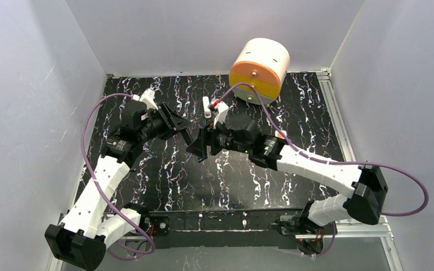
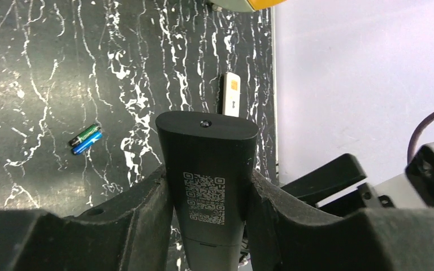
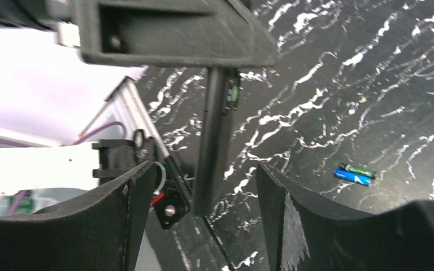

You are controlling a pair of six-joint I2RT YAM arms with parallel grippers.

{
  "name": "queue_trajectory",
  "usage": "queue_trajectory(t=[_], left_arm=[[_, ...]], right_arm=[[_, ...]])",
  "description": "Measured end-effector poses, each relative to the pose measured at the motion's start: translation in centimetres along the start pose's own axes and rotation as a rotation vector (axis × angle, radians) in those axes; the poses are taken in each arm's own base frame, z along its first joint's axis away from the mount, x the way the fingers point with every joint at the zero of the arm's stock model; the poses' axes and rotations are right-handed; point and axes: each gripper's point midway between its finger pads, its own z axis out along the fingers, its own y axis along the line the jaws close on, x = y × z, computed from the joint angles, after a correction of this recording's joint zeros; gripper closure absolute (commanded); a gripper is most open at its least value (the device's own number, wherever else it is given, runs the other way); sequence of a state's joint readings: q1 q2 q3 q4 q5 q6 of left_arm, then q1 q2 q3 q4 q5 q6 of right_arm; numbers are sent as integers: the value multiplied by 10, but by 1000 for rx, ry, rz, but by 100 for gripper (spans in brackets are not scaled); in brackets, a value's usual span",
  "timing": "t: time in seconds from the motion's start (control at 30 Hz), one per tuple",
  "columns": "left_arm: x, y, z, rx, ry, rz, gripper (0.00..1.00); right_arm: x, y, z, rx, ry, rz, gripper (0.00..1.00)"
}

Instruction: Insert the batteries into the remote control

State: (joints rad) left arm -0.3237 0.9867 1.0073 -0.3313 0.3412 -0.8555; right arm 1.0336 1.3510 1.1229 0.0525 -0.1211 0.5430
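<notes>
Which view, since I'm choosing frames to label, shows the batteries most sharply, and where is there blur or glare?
Left wrist: sharpest, with the batteries crisp and the QR label on the black remote in focus. Right wrist: blurred mainly at the left and on the near gripper, its upper left blown out to white, though the batteries remain distinguishable. Top external: evenly lit with no glare, but the batteries barely show, if at all.

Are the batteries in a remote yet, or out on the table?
Out. Both batteries lie side by side on the black marbled table, nothing holding them.
</notes>
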Motion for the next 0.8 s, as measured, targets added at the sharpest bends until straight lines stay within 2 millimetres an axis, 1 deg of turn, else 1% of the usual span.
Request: queue_trajectory(t=[0.1, 0.2, 0.27, 0.37, 0.43, 0.47, 0.57, 0.6, 0.63, 0.73, 0.8], left_arm=[[1, 7, -1, -37, -2, -7, 100], [2, 9, -1, -49, 8, -14, 100], [3, 10, 0, -53, 11, -16, 100], [4, 10, 1, -54, 20, -21, 100], [5, 10, 0, -53, 26, -27, 100], [6, 9, 0, -52, 28, -29, 97], [4, 11, -1, -59, 23, -24, 74], [4, 11, -1, -60, 20, -20, 68], [3, 12, -1, -61, 20, -15, 58], [4, 9, -2, -43, 28, 14, 31], [8, -1, -6, 9, 59, 44, 22]], right_arm=[[17, -12, 10, 73, 29, -25, 41], [26, -20, 18, 108, 42, -27, 49], [26, -21, 18, 108, 38, -23, 53], [19, -15, 20, 88, 7, -17, 62], [14, -12, 21, 77, -11, -5, 70], [13, -11, 22, 71, -19, -1, 76], [13, -11, 25, 68, -23, 16, 90], [12, -12, 26, 64, -23, 25, 93], [12, -13, 27, 55, -23, 36, 95], [11, -14, 26, -6, -26, 87, 99], [8, -23, 23, -60, -37, 149, 99]])
